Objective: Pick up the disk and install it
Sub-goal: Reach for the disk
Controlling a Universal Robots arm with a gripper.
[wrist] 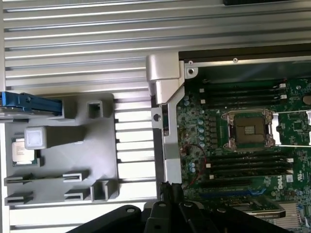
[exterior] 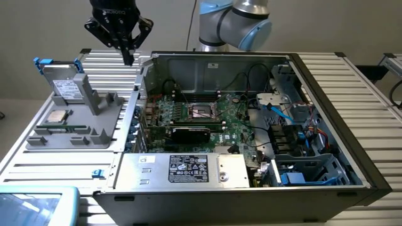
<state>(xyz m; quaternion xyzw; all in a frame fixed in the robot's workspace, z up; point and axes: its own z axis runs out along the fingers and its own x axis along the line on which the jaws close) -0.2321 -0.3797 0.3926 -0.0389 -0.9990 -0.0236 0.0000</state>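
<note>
The disk (exterior: 63, 81) stands upright in a slot at the far end of the grey holder (exterior: 94, 125), on the exterior view's left. It is silver-grey with a white label and blue rails at its top. From the wrist view it shows edge-on as a blue strip (wrist: 30, 104). My gripper (exterior: 129, 57) hangs in the air to the right of the disk, above the table beside the case's back left corner. Its black fingers (wrist: 167, 191) are shut with nothing between them.
The open computer case (exterior: 326, 94) takes up the middle and right, with its motherboard (exterior: 201, 117), a silver power supply (exterior: 188, 168) in front and a drive cage (exterior: 308, 172) at the front right. A small processor chip (exterior: 56, 117) lies on the holder. A blue clip (exterior: 96, 173) lies on the slatted table.
</note>
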